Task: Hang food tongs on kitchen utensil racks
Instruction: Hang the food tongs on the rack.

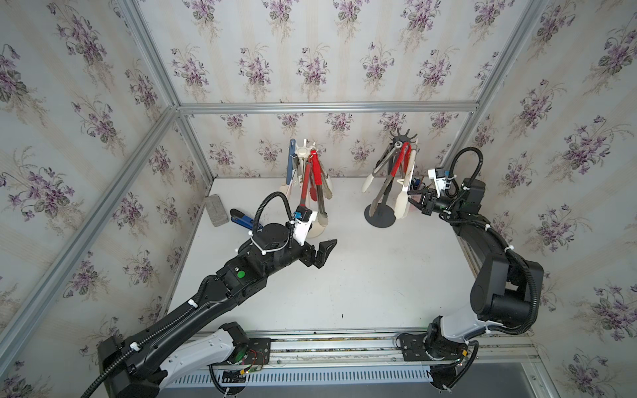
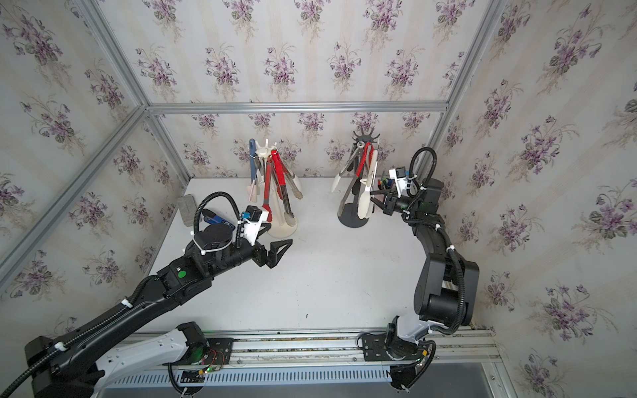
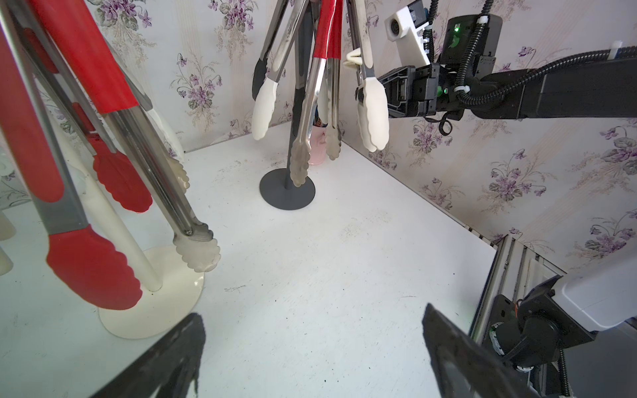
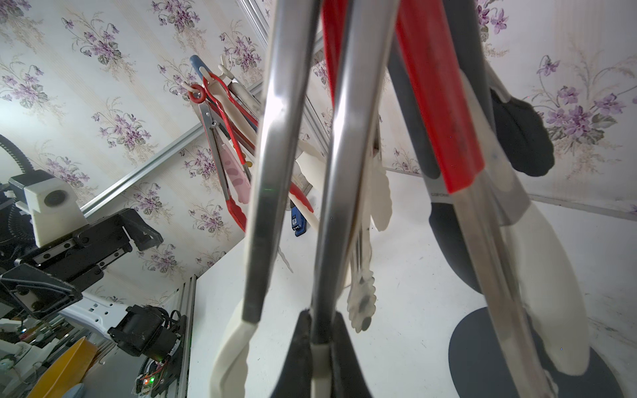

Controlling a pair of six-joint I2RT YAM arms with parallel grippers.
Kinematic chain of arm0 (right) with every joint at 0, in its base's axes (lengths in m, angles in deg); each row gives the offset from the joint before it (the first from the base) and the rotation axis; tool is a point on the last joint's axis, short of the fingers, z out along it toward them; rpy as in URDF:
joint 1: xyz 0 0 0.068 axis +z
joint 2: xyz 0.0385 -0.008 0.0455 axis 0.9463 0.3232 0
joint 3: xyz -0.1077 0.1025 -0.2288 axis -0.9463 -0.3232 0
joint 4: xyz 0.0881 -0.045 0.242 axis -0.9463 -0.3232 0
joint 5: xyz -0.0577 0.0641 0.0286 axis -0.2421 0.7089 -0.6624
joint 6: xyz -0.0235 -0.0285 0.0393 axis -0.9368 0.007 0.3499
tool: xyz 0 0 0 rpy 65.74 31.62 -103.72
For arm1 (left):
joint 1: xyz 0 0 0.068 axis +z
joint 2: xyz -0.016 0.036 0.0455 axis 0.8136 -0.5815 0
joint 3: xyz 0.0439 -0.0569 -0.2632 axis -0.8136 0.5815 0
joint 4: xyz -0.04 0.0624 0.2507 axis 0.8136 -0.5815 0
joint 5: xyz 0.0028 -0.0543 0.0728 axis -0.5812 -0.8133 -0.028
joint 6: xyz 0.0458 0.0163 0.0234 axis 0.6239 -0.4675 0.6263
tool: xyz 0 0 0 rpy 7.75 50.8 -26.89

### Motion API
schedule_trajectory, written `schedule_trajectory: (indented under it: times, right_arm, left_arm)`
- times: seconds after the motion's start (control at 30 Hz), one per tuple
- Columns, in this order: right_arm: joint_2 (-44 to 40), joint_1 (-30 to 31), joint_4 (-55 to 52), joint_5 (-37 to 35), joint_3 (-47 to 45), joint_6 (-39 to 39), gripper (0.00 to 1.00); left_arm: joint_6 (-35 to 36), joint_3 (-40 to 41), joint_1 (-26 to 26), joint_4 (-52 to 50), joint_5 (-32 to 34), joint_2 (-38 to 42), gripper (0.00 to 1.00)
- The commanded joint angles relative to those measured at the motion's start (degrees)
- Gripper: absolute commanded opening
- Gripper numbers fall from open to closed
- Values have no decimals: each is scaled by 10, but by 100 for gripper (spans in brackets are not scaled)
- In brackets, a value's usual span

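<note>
White laminate worktop [image 1: 344, 275] carries two upright utensil racks near its back wall. One is a dark grey metal rack with a round base and a crown of hooks [image 1: 382, 220]. A cream rack of the same build [image 1: 303, 151] stands well apart from the dark grey rack, toward the left arm's side.

Several food tongs hang from the dark grey rack. They include steel tongs with red handles [image 1: 400, 162], a black-tipped pair, and long steel tongs with white scalloped tips [image 4: 339, 172] on the side of that rack facing the right arm. Whether the loop of the white-tipped pair sits on a hook cannot be told. More tongs hang on the cream rack, among them a red-tipped pair [image 1: 305, 186] and a blue-grey pair [image 1: 291, 162].

The right claw [image 4: 320, 341] is just beside the dark grey rack, pressed together on one steel arm of the white-tipped tongs, just above its tip. The left claw [image 2: 278, 235] is well apart from the dark grey rack, spread wide, holding nothing.

A blue-and-black stapler-like tool [image 1: 243, 220] and a grey rectangular block [image 1: 217, 210] lie farthest from the dark grey rack, beyond the cream one.
</note>
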State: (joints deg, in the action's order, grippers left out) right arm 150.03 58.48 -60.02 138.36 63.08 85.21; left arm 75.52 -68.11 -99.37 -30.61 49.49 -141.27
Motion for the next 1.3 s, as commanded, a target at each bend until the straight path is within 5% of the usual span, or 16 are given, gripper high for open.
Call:
schedule_trajectory:
  times: [0.0,0.73,1.27]
  right_arm:
    - [2,0,-36,14,14,-35,0]
    - [-10,-6,-268,-29,71,-166,0]
    - [-17,-4,-274,-10,90,-141,0]
  left_arm:
    - [1,-3,1,3,-1,0,99]
    - [-4,11,1,2,2,17,99]
    - [-1,12,1,2,-7,15,99]
